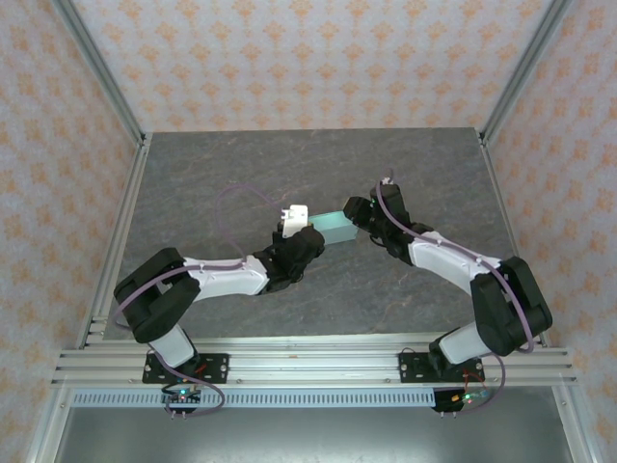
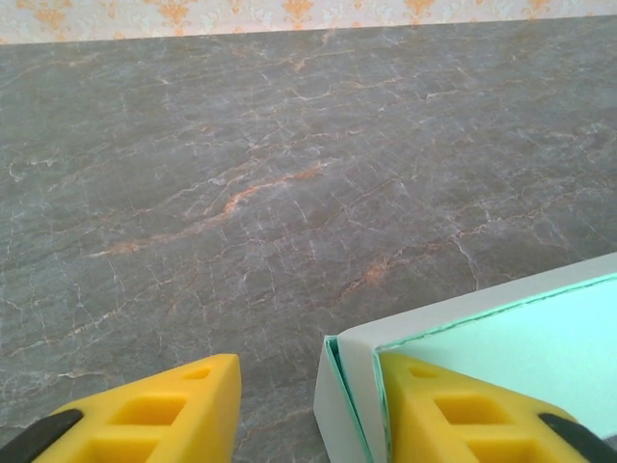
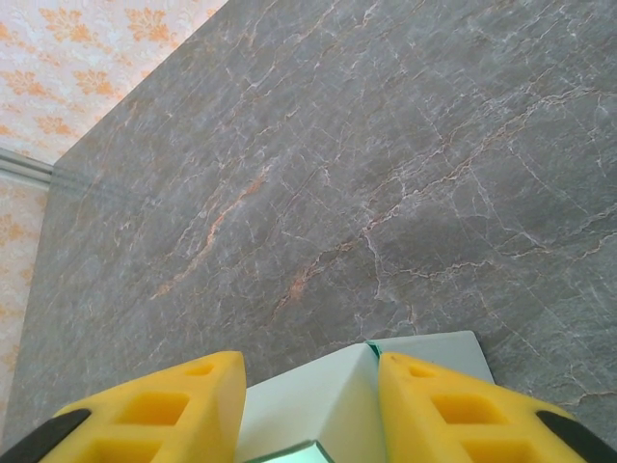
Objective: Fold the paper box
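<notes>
where the box is: the paper box (image 1: 335,228) sits near the middle of the table (image 1: 241,164), bridging the two arms with one end toward each gripper. whether it rests on the surface or is held just off it, i cannot tell.
left gripper: the left gripper (image 2: 307,371) is partly open. one yellow finger (image 2: 463,415) is over the pale green inner face and the other is out on the table side. the box's end wall stands between them, with bare table beside it.
why it stands so: straddling the wall probably lets it pinch that wall or nudge it square.
right gripper: the right gripper (image 3: 308,367) is open about as far, with the box's other end and a folded corner ridge between its fingers. i cannot tell whether the pads touch the card.
why both arms: thin card likely bends and slides on this smooth top, so one end seems braced while the other is worked.
step in hand: the walls look raised already, so shaping or closing an end seems to be what remains.
risk: squeezing off-centre could crease a wall or twist the box.
</notes>
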Robot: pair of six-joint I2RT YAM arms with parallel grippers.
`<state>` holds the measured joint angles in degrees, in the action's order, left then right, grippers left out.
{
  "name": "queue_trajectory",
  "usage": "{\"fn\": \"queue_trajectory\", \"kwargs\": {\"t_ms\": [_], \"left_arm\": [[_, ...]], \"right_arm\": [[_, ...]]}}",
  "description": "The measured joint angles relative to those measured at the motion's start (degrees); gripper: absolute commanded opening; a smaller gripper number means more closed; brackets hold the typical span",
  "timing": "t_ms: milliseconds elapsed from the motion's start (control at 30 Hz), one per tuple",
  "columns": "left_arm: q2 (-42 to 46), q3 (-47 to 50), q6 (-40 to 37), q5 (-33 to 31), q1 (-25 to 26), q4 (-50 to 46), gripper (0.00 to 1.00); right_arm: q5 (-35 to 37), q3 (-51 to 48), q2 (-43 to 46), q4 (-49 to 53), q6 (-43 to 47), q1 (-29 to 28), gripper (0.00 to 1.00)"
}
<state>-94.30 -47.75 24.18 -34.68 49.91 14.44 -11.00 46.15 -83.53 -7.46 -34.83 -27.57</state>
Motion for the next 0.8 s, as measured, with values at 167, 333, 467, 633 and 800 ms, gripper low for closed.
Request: {"fn": "queue_trajectory", "kwargs": {"t_ms": [167, 333, 467, 633, 800], "left_arm": [[1.18, 0.33, 0.11, 1.44, 0.00, -1.44, 0.49], [2.01, 0.76, 0.26, 2.93, 0.00, -1.97, 0.52], [3.10, 1.55, 0.42, 4.44, 0.00, -2.29, 0.57], [4.04, 2.38, 0.79, 6.91, 0.00, -2.45, 0.62], [4.35, 2.38, 0.87, 9.20, -0.02, -2.95, 0.64]], "right_arm": [[2.62, -1.27, 0.57, -1.66, -0.98, -1.07, 0.35], [5.31, -2.86, 1.77, -2.69, -2.01, -2.29, 0.32], [7.21, -4.09, 2.69, -3.37, -2.99, -3.19, 0.30], [9.14, -4.66, 2.91, -4.04, -3.93, -3.91, 0.30], [9.62, -3.72, 2.62, -2.89, -3.56, -4.07, 0.36]]}}
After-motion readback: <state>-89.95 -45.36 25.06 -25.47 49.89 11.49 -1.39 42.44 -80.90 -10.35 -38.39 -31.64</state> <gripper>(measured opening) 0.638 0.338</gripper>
